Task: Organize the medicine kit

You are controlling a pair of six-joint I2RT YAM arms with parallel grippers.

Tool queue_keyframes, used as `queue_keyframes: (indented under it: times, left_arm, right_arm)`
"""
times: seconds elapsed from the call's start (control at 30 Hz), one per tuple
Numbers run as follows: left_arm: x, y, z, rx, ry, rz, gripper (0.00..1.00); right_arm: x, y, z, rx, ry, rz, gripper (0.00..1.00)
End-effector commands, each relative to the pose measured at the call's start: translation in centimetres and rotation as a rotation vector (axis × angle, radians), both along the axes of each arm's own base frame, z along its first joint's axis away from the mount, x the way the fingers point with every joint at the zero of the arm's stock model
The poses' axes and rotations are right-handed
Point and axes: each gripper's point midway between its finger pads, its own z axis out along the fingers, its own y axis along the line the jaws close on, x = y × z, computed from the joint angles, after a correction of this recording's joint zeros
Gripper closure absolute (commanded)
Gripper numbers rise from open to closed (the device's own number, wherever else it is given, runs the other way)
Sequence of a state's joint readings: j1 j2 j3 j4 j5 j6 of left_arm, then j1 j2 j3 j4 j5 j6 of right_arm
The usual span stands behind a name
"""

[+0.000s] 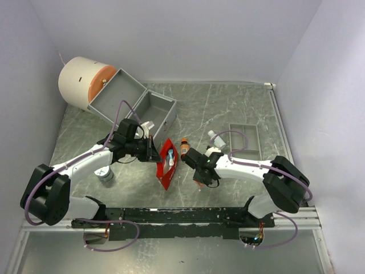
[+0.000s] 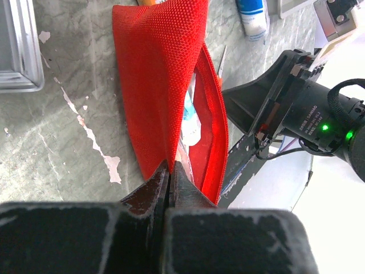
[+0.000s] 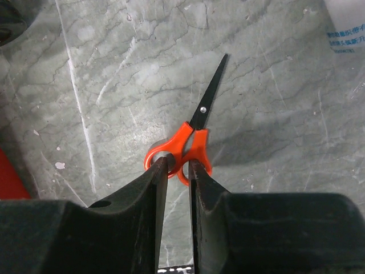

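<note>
The red pouch [image 1: 167, 164] lies open at the table's middle, with sachets showing inside. My left gripper [image 2: 170, 165] is shut on the left edge of the pouch [image 2: 154, 85] and holds one side up. In the top view the left gripper [image 1: 153, 149] sits at the pouch's left. My right gripper [image 3: 178, 165] is part open at the orange handles of small scissors [image 3: 197, 125], whose black blades point away; their shadow falls on the table to the right. The right gripper [image 1: 201, 178] hangs just right of the pouch. The grey metal case [image 1: 165, 105] stands open at the back left.
A white drum [image 1: 85, 83] with an orange face lies behind the case. A shallow grey divided tray [image 1: 245, 140] sits at the right. An orange bottle [image 1: 185, 147] and a white bottle [image 1: 217, 138] lie near the pouch; another small bottle [image 1: 105, 174] stands by the left arm.
</note>
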State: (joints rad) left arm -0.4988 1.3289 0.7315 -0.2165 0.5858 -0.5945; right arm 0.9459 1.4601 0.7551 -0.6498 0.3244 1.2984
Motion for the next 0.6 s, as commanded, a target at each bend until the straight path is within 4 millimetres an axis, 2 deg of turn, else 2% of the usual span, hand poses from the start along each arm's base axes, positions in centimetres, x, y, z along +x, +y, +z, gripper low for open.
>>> queue_keyframes:
  times: [0.0,0.13,0.27,0.4,0.57]
  left_arm:
    - [0.7,0.1,0.1,0.014,-0.022,0.006,0.93]
    - [0.6,0.2,0.1,0.016,-0.024,0.008,0.93]
    - [0.7,0.2,0.0,0.017,-0.022,0.009,0.93]
    - [0.7,0.2,0.0,0.018,-0.022,0.010,0.93]
    - [0.8,0.2,0.1,0.019,-0.022,0.010,0.93]
  right_arm:
    - [0.0,-0.1,-1.1,-0.019,0.005,-0.002,0.78]
    - [-0.1,-0.5,-1.6,-0.052,0.015,-0.015,0.83]
    - [-0.1,-0.9,-1.7,-0.066,0.012,-0.021,0.99]
    - [0.2,-1.1,-1.1,-0.067,-0.013,-0.029,1.00]
    - [1.4,-0.8,1.0,-0.012,-0.104,-0.034,1.00]
